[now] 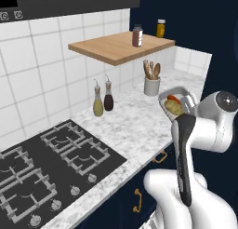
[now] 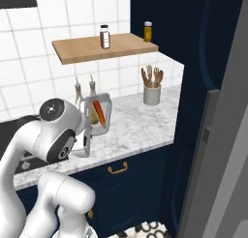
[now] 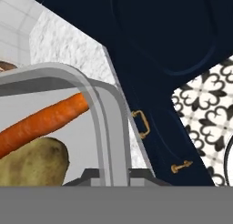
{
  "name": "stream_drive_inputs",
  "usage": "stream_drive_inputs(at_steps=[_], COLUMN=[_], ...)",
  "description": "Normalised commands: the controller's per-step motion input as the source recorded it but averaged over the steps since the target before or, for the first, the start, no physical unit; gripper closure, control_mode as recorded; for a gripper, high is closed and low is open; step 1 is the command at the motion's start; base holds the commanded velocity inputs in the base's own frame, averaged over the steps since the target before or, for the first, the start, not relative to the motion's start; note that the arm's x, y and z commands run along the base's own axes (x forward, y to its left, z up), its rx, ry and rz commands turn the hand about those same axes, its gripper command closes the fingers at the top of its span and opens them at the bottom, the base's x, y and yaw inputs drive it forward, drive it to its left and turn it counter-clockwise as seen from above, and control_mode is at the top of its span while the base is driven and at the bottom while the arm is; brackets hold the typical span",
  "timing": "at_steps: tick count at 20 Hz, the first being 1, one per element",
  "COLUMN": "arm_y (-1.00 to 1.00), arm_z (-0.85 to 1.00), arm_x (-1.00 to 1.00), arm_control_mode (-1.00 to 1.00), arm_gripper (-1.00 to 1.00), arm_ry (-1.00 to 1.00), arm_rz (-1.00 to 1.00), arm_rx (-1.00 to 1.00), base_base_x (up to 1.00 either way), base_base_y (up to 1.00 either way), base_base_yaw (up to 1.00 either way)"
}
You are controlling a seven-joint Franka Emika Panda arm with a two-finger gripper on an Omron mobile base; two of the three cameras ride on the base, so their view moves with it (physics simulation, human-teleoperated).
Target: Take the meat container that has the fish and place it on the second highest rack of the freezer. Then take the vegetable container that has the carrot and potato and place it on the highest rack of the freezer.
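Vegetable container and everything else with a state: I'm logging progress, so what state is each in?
Vegetable container: held off the counter, tipped on edge.
Carrot: inside the container.
Potato: inside the container, beside the carrot.
End effector: shut on the container's rim.
Freezer door: open, at the right of the right base view.
Stove: no flame visible.

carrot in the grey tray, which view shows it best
The hand view: the carrot is large and sharp, lying above the potato. The right base view shows it whole but small; the left base view gives an orange sliver.
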Motion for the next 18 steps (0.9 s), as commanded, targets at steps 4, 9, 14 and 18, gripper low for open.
stream_drive_inputs(at_steps=[4, 9, 14, 18], arm_y=[0.05, 0.00, 0.00, 0.00], arm_z=[-0.04, 0.00, 0.00, 0.00], arm_x=[0.00, 0.00, 0.00, 0.00], arm_control_mode=[1.00, 1.00, 1.00, 1.00], arm_gripper=[1.00, 1.00, 1.00, 1.00], arm_ry=[0.04, 0.00, 0.00, 0.00], arm_rz=[0.00, 0.00, 0.00, 0.00], arm_rx=[0.00, 0.00, 0.00, 0.00], base_base_x=[-0.11, -0.72, -0.96, -1.00], base_base_y=[0.29, 0.95, 0.73, 0.53], base_base_yaw=[0.02, 0.00, -0.07, -0.30])
